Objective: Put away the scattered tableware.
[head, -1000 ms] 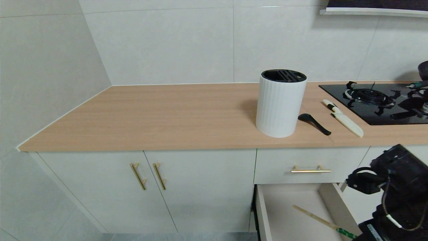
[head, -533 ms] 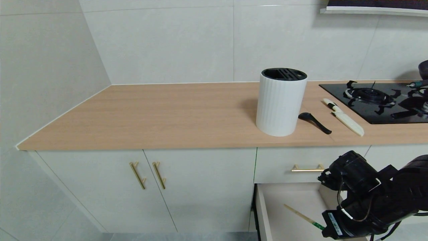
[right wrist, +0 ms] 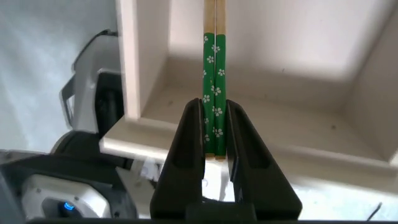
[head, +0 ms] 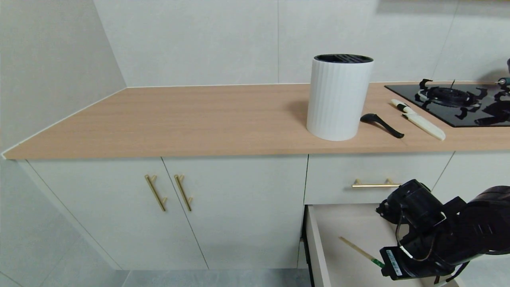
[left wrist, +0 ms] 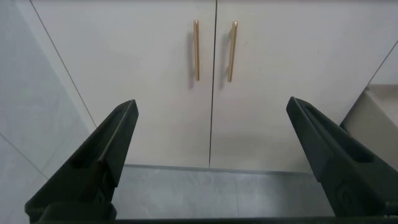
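One long wooden countertop (head: 179,119) spans our head view's middle; the open white drawer (head: 314,247) sits lower right. Upper right, we see a white ribbed cylindrical holder (head: 338,99), with a white knife (head: 422,124) and black spoon (head: 380,123) beside it. Our right gripper (right wrist: 215,111) clamps green-ended wooden chopsticks (right wrist: 215,74) over the drawer; our left gripper (left wrist: 211,107) hangs spread wide apart.

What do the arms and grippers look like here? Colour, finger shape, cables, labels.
Black throughout. The left gripper has two flat, wedge-shaped fingers. The right gripper has narrower tapered ones. The right arm is bulky, with a thin cable looped outside, a white band on it, and a white printed label near the wrist.
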